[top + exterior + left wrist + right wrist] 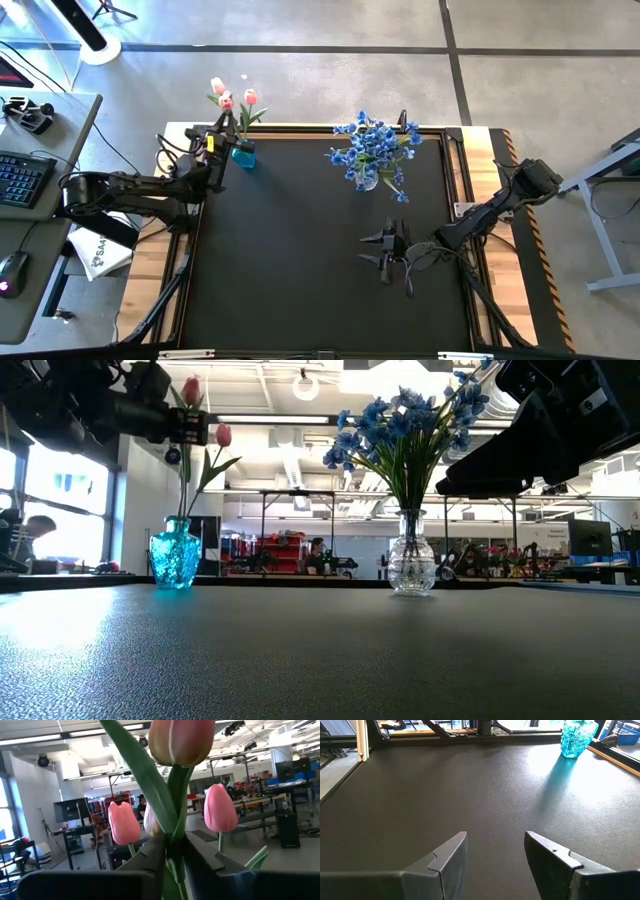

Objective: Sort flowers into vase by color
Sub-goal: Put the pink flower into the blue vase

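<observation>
Tulip stem: a green stem (175,795) stands upright between the fingers (150,857) of my left end effector (172,855), its pink bloom (180,740) pointing up; fingers close beside it, whether they clamp it I cannot tell.
Left end effector: at the table's far left corner (222,137), above the blue vase (243,155).
Pink tulips: three blooms (228,97) over that vase, long stems near vertical, one leaf slanting outward.
Blue flowers: a bunch (373,145) in the clear vase (411,566) by the far edge, right of centre, stems upright and fanning.
Right end effector: fingers apart and gripping nothing (392,252), low over the table (290,250), right of centre.
Open room: bare dark mat across the middle and near edge; the vases stand well apart.
</observation>
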{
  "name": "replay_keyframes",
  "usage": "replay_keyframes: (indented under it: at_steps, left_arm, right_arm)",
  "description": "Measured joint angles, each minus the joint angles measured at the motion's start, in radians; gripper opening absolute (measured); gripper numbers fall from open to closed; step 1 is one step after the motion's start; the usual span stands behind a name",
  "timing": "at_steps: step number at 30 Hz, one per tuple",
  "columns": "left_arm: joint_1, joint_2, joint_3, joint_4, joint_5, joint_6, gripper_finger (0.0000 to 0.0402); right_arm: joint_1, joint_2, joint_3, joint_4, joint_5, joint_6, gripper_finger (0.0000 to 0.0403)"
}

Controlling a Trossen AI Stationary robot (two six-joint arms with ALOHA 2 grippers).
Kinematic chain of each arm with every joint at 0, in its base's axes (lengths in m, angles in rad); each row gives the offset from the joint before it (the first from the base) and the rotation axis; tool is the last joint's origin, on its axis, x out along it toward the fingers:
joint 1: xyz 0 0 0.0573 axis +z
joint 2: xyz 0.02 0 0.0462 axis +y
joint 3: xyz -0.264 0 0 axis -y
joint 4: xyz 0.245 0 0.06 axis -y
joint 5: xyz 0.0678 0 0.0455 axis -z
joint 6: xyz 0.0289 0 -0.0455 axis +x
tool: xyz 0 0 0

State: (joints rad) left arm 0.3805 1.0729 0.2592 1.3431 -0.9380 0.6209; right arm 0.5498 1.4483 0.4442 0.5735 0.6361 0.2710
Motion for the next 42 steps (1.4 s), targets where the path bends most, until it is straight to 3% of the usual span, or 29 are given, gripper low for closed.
replay_keyframes:
  at_steps: [8,17,21,26,31,42]
  left_arm:
    - [0.0,0.0,0.0,-0.01,-0.022,0.0,0.0098]
    - [-0.013,0.0,0.0,-0.015,-0.119,0.027,0.013]
    - [-0.042,0.0,0.021,-0.039,-0.203,0.109,0.0141]
    - [-0.093,0.0,0.116,-0.174,-0.304,0.222,0.015]
    - [-0.134,0.0,0.228,-0.354,-0.336,0.213,0.0166]
    - [-0.146,0.0,0.358,-0.793,-0.357,-0.062,0.0222]
  right_arm:
    - [0.0,0.0,0.0,0.0,0.0,0.0,0.0194]
    - [0.0,0.0,0.0,0.0,0.0,-0.002,0.0194]
    - [0.0,0.0,0.0,0.0,0.0,-0.002,0.0194]
    - [0.0,0.0,0.0,0.0,0.0,-0.002,0.0194]
    - [0.0,0.0,0.0,0.0,0.0,0.0,0.0194]
    - [0.0,0.0,0.0,0.0,0.0,0.0,0.0194]
